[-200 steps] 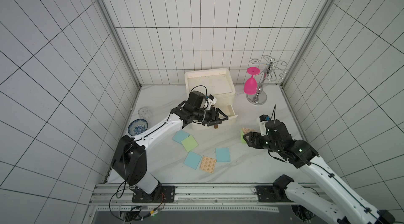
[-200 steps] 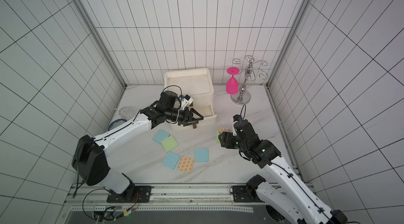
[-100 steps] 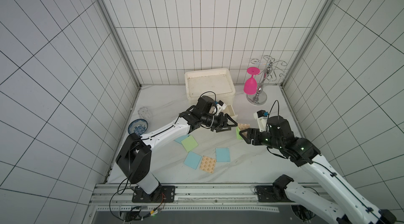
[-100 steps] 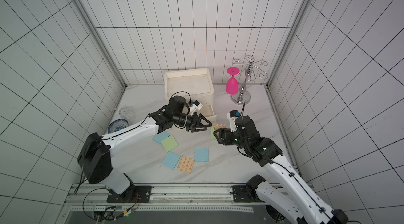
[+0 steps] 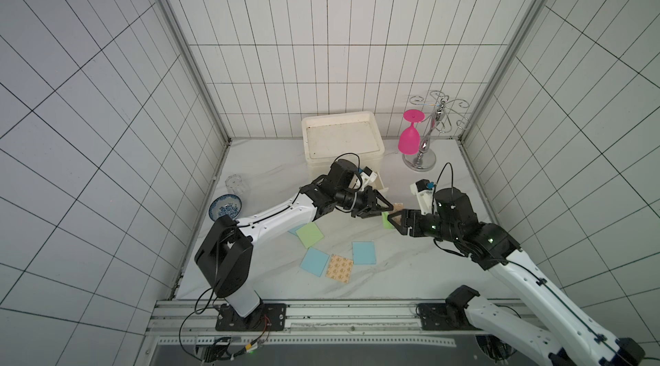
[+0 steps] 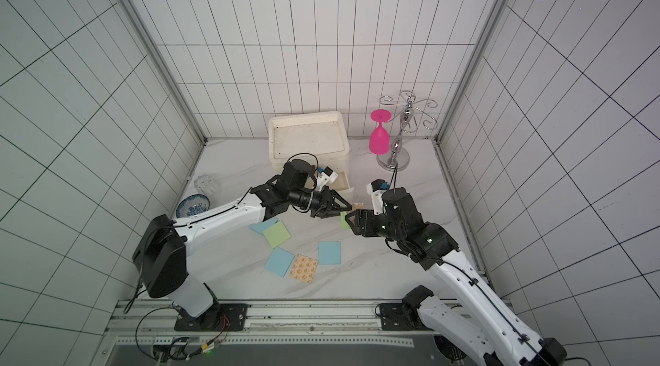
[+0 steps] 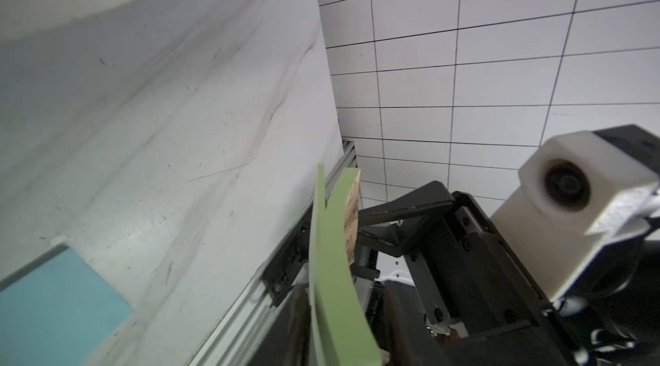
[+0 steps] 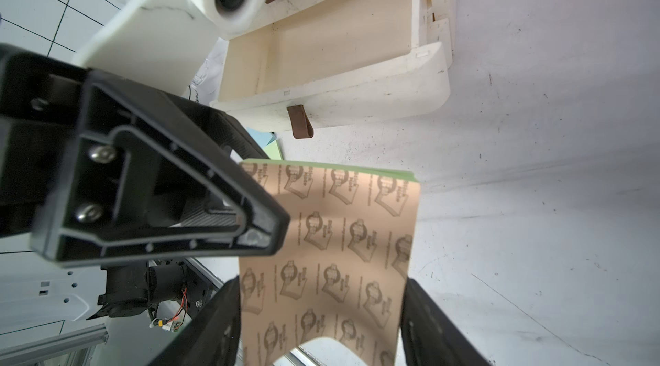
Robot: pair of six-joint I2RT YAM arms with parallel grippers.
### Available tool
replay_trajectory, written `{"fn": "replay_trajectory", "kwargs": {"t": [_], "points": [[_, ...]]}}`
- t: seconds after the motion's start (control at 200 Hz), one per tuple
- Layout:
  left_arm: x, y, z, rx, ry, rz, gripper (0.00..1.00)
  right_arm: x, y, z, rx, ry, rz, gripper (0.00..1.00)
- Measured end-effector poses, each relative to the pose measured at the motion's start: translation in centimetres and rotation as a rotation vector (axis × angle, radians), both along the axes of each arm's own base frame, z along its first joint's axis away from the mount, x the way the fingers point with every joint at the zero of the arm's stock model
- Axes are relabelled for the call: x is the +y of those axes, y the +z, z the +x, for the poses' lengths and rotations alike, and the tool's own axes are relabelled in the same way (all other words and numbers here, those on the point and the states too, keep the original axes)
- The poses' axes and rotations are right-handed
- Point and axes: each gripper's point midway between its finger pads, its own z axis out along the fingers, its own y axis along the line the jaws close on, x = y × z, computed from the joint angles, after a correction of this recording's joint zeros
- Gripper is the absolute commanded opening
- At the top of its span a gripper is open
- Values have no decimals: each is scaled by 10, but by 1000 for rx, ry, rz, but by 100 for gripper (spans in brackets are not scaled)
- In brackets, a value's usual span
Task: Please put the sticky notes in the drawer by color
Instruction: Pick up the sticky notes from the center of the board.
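My right gripper point(image 5: 392, 222) is clamped across the held pad point(image 8: 328, 239), jaws wide on its two side edges. In both top views this sits just right of centre, in front of the open drawer point(image 8: 357, 92). My left gripper point(image 6: 348, 211) straddles the same pad from the left. I cannot tell whether it has bitten.

My worry is the handover. The pad is bowed, so if right lets go before left has a firm pinch, I expect it to spring out and drop. If both arms pull while clamped, sheets could crease or peel. The green layers split at one edge, so left might catch only a few sheets.

The right wrist view gives me the pad's tan printed face, one left finger point(image 8: 178, 185) lying across it, and the drawer at upper middle, bare where visible. The left wrist view shows the green side edge-on, and its curve. The top views show the loose pads point(image 5: 310, 235), lower centre.
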Motion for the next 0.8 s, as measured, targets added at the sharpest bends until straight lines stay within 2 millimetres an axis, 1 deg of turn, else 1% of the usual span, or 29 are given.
{"fn": "replay_trajectory", "kwargs": {"t": [0.06,0.125,0.21,0.27,0.33,0.375,0.47,0.575,0.635,0.71,0.755,0.805], "points": [[0,0,1,7,7,4,13,-1,0,1,-3,-5,-2,72],[1,-2,1,13,10,8,8,-1,1,2,-9,-9,-4,81],[1,0,3,13,10,2,7,-2,2,2,-13,-10,-3,87],[3,1,5,11,12,-3,7,-3,4,1,-17,-12,-2,89],[10,1,15,11,32,-4,7,-6,6,-1,-25,-20,2,90],[17,1,24,8,53,-5,7,-9,9,-1,-30,-30,3,90],[41,7,46,-9,113,-15,7,-15,16,0,-38,-62,16,90],[67,20,60,-33,150,-45,7,-22,16,7,-5,-107,37,86],[75,28,60,-45,147,-69,7,-20,15,9,35,-113,73,83],[82,36,54,-53,121,-102,7,-13,20,14,86,-110,150,79],[84,40,49,-55,101,-120,8,-8,27,19,104,-104,215,78],[86,44,44,-60,80,-137,8,-1,41,23,114,-89,303,77]]}}
